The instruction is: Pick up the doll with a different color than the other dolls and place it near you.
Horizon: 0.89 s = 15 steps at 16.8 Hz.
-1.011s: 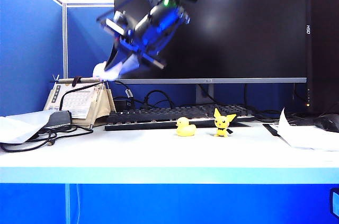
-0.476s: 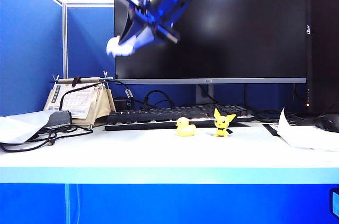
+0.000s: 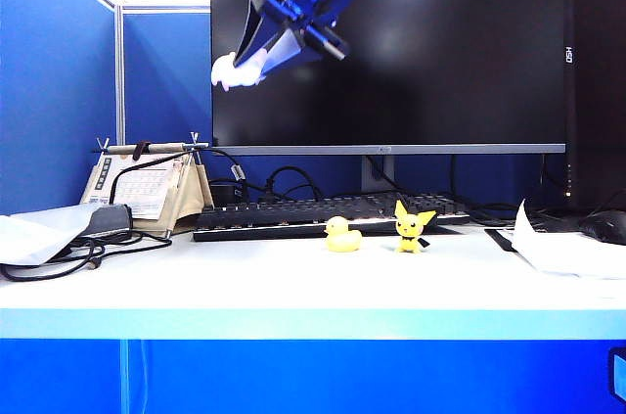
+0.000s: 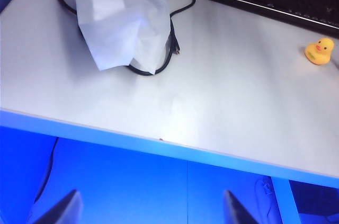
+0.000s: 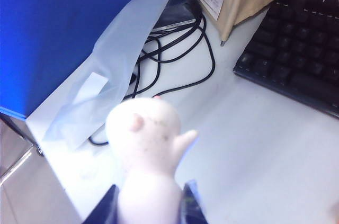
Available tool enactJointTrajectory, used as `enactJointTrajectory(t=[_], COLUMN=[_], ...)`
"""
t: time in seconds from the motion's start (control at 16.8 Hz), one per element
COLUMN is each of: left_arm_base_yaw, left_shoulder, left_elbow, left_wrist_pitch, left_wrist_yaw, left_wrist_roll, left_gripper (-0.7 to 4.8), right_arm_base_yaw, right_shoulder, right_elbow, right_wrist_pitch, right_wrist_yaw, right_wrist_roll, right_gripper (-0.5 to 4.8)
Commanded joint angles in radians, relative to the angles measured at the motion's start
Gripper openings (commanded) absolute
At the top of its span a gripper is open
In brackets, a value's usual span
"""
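A white table (image 3: 293, 287) carries a keyboard (image 3: 323, 213), yellow duck (image 3: 342, 235), pointy-eared yellow figure (image 3: 413, 226), cables (image 3: 88, 255) and papers (image 3: 562, 250).

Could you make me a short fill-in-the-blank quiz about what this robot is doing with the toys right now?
1. The right gripper, high in front of the monitor, is shut on the pale ____ doll.
2. The two toys on the desk are both ____.
3. The rubber duck sits in front of the black ____.

Missing words: white-pink; yellow; keyboard

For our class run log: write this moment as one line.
right gripper: shut on pale doll, high before monitor | left gripper: open, idle | yellow duck, yellow figure: on table
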Motion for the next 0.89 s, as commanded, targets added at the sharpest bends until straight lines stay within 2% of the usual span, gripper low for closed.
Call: enactJointTrajectory(t=[0.06, 0.42, 0.53, 0.89], left_arm_base_yaw=[0.0, 0.0, 0.0, 0.0], left_shoulder=[0.001, 0.001, 0.001, 0.001], left_elbow=[0.002, 0.002, 0.002, 0.002], left_wrist_pitch=[0.013, 0.013, 0.013, 0.013], left_wrist_yaw=[0.003, 0.003, 0.003, 0.003], left_wrist_roll=[0.001, 0.001, 0.001, 0.001], left_gripper=[3.5, 3.5, 3.5, 3.5], right_arm_base_yaw=[0.003, 0.003, 0.004, 0.006], right_shoulder=[-0.011, -0.013, -0.013, -0.013], right_elbow=[0.004, 0.004, 0.004, -0.003], right_wrist_pitch=[-0.146, -0.32, -0.444, -0.649], right_wrist_yaw=[0.0, 0.014, 0.005, -0.027], right_wrist_roll=[-0.031, -0.087, -0.122, -0.126], right_gripper=[0.53, 0.53, 0.53, 0.53])
